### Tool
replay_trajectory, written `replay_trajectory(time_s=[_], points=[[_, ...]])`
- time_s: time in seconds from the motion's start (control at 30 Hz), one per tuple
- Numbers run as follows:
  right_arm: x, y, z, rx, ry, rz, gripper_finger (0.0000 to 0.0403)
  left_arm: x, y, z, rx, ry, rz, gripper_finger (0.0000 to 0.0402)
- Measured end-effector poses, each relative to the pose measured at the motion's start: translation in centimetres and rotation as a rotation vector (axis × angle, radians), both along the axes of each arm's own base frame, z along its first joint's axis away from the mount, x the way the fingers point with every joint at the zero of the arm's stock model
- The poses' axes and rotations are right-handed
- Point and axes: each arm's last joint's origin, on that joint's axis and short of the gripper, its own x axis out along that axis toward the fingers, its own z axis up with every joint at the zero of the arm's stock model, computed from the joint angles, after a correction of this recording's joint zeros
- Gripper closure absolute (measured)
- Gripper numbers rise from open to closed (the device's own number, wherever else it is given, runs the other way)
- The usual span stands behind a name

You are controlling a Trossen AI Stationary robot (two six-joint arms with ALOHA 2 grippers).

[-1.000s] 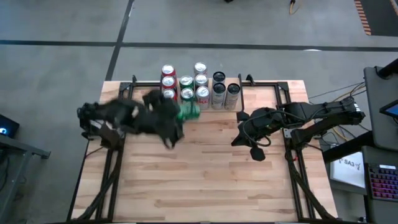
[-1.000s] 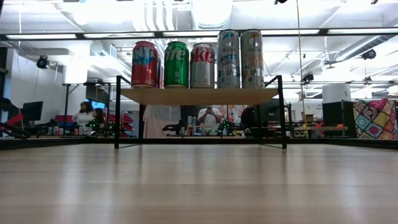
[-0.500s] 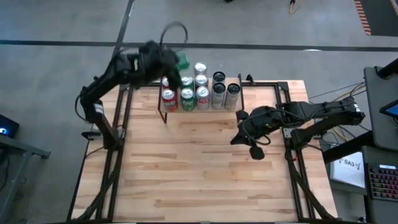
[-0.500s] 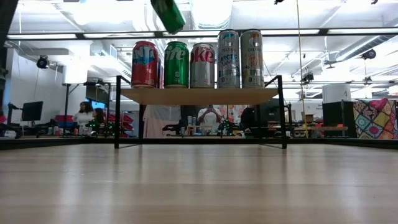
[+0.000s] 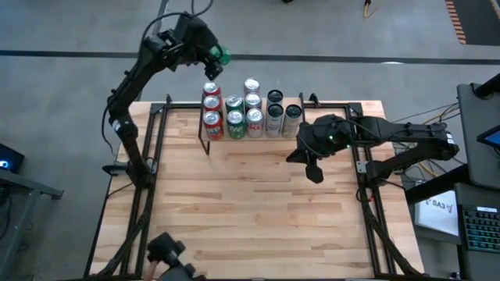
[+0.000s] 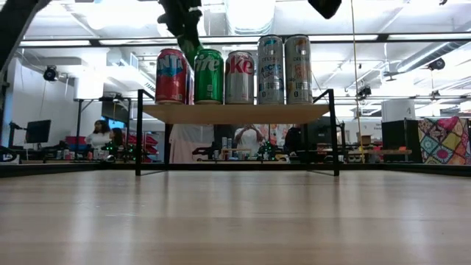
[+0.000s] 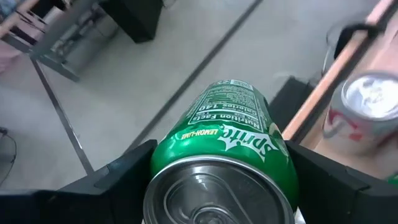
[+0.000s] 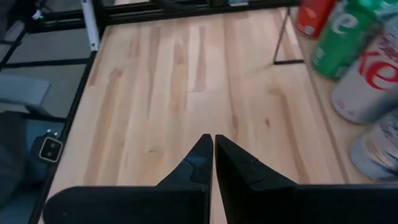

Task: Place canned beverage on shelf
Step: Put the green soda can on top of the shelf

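The high view looks straight down on the whole table (image 5: 258, 211), with the shelf (image 5: 250, 125) toward 12 o'clock. The low view sits at tabletop height, facing level across to that same shelf (image 6: 235, 112) and the room behind. Each wrist view looks closely past its own fingers, the right one sharing tabletop (image 8: 168, 93) with the high view.

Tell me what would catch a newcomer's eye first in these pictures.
Probably the left gripper, raised high beyond the table's far edge and clamped on a green Sprite can. Next, the shelf at the table's far side, crowded with upright cans. The right gripper hangs shut over the tabletop, right of centre.
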Motion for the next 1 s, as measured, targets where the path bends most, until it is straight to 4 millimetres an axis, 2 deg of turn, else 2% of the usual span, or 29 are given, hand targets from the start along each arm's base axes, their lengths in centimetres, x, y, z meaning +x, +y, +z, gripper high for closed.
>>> replay_trajectory(time_s=[0.2, 0.43, 0.63, 1.0], points=[[-0.2, -1.2, -0.2, 0.033, 0.028, -0.071, 0.0394, 1.6, 1.5, -2.4, -0.051, 0.111, -0.041, 0.0103], [-0.2, -1.2, -0.2, 0.053, 0.033, -0.085, 0.0394, 3.0, 2.6, -4.8, -0.099, 0.212, -0.077, 0.0103], [-0.2, -1.3, -0.2, 0.059, 0.034, -0.093, 0.0394, 3.6, 2.6, -5.5, -0.120, 0.240, -0.088, 0.0103], [-0.3, -1.2, -0.3, 0.063, 0.048, -0.095, 0.0394, 4.9, 0.9, -5.5, -0.119, 0.250, -0.146, 0.0103]])
